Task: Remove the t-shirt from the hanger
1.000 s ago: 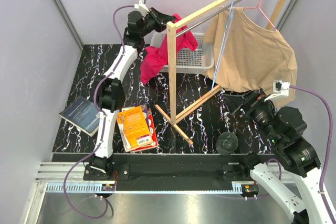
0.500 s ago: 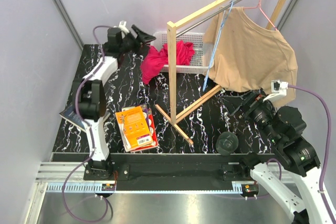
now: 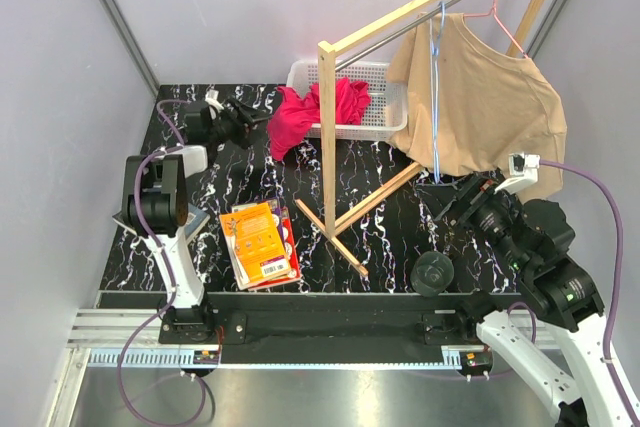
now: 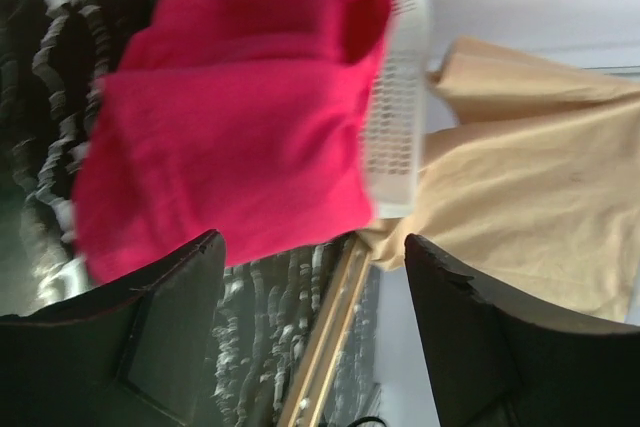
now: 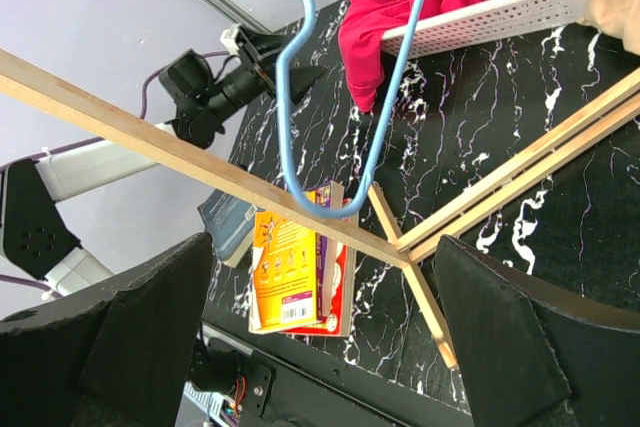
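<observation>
T-shirt (image 3: 300,119), red, crumpled, over basket (image 3: 386,107) rim

No text, brand or number can be read anywhere on the table. The orange pack (image 3: 262,244) carries printed matter on its face and a white barcode patch near its lower edge. In both the top view and the right wrist view the print is too small to make out, and the barcode digits cannot be read. The dark blue book (image 5: 228,225) beside it shows faint pale marks on its cover, which are also illegible. No legible markings show on the arms or on the basket (image 3: 385,117).
</observation>
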Robot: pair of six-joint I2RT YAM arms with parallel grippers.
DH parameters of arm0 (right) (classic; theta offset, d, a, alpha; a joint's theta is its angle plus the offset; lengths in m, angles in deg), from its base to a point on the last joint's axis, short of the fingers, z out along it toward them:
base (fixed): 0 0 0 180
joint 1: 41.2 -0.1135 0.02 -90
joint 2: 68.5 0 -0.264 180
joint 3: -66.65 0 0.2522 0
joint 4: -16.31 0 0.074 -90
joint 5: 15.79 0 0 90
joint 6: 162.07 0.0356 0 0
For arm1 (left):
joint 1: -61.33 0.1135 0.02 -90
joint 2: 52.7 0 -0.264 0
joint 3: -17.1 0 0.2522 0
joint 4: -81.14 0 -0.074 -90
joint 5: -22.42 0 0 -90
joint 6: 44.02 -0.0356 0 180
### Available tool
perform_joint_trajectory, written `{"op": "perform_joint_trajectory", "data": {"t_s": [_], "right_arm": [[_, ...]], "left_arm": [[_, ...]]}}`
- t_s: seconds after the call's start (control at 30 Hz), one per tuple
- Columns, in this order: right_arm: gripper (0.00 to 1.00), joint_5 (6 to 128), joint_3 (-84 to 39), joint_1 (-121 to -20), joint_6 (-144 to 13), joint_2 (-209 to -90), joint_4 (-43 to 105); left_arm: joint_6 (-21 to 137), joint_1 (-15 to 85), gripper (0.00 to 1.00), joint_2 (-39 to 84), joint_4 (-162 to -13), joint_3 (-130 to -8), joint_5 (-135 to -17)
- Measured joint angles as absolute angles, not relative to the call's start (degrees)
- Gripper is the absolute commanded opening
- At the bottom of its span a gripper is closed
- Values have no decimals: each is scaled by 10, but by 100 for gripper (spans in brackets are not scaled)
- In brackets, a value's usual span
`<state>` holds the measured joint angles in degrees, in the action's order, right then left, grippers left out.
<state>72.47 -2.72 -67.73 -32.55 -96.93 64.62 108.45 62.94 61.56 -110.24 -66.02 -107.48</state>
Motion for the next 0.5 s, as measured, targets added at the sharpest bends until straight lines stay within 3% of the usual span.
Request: {"op": "perform_joint_trajectory", "data": {"t_s": [0.17,0.3,0.5], "right_arm": [[100,718,-27,-677,-325,-977,646],[100,717,-27,-677,-323,-976,646],[100,716,-27,-677,-323,-982,646]], "left_arm": [[1013,626,82,617,-1011,-658,-1017],[964,622,93,617,-946,-658,-966],[944,610,87,630,-914,-670,-943]]}}
